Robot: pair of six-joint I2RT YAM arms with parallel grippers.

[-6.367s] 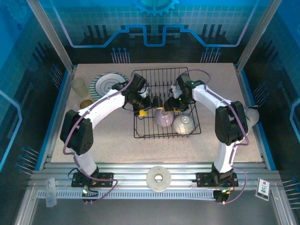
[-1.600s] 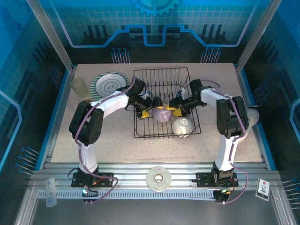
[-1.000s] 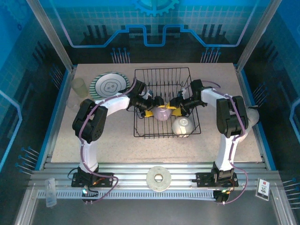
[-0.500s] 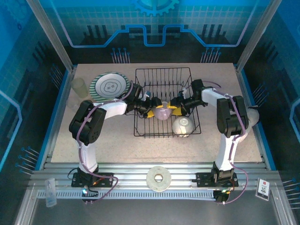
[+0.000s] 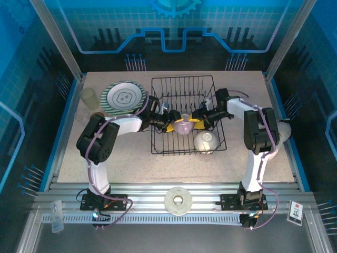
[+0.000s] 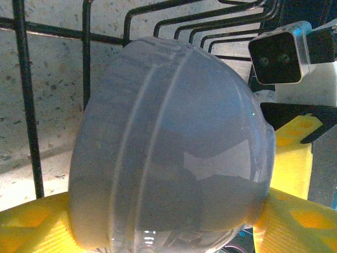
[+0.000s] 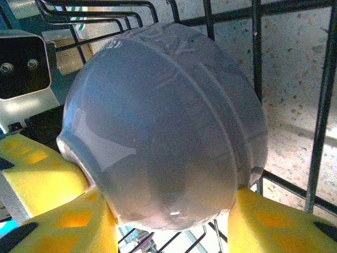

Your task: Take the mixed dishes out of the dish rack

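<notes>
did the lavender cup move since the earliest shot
Yes, slightly. The lavender cup now sits farther from the cream bowl and from the near rail of the dish rack, toward the rack's far side.

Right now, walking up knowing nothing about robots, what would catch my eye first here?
Two white arms meet over the black dish rack at mid-table, the left end effector and right end effector bracketing one lavender cup with yellow fingers. A cream bowl sits in the rack's near right corner, and a green-and-white striped plate lies on the table to its left.
</notes>
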